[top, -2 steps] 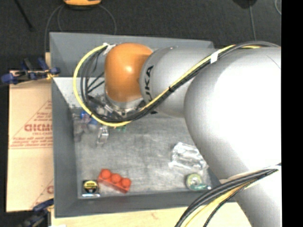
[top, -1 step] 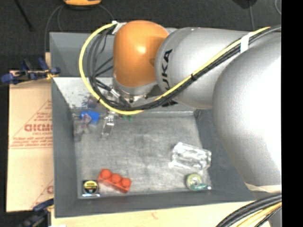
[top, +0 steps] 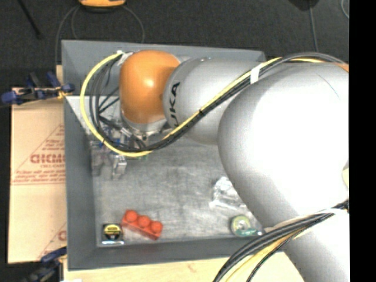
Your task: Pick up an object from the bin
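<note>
Looking down, saw silver KUKA arm (top: 282, 140) spanning from right across most of grey metal bin (top: 79, 204). Noted orange wrist cover (top: 144, 84) near bin's far left corner, ringed by a yellow cable (top: 86, 90). Found gripper (top: 108, 168) below the cover, close beside left wall, low over bare floor. Read its fingers (top: 120, 166) as spread apart with nothing between them. Held nothing, touched nothing loose.

Counted four loose things, all well apart from gripper:
- red toy brick (top: 141, 225) with round studs, lying along near wall, left of middle.
- crumpled clear plastic piece (top: 225, 195), right side, at the arm's edge.
- round greenish disc-like thing (top: 241, 225), just toward the near wall from that plastic; couldn't tell what kind.
- small yellow-and-black tape measure (top: 111, 232), near left corner, just beside the brick's left end.
</note>
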Robot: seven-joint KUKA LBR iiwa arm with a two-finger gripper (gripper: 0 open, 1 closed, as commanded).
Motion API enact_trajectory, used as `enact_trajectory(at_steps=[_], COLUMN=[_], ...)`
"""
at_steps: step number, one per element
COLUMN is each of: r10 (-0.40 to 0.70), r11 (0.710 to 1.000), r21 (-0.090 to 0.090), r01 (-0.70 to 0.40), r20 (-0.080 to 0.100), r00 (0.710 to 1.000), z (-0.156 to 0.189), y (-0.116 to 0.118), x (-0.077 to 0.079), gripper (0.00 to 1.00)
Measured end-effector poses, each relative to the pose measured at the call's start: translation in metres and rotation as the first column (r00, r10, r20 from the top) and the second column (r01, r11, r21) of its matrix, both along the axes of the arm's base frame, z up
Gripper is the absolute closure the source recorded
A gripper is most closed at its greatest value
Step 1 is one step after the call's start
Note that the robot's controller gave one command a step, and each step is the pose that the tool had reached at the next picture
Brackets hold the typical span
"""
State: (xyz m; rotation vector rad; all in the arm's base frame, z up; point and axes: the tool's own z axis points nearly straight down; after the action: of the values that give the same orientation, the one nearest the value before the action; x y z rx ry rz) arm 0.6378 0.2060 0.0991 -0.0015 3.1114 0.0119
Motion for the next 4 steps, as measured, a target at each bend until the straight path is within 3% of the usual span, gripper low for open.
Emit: enact_trajectory(at_steps=[1, 2, 3, 4], r10=[-0.026, 0.185, 0.044, 0.231], r11=[1.0, 0.983, 0.999, 0.973], r21=[-0.006, -0.009, -0.012, -0.007], r01=[0.026, -0.185, -0.044, -0.231], r20=[-0.017, -0.022, -0.046, -0.011], r00=[1.0, 0.983, 0.998, 0.973], z=[0.116, -0.015, -0.024, -0.023], y=[-0.07, -0.043, -0.01, -0.009], x=[-0.009, -0.056, -0.012, -0.108], gripper=[0.0, 0.0, 0.0, 0.0])
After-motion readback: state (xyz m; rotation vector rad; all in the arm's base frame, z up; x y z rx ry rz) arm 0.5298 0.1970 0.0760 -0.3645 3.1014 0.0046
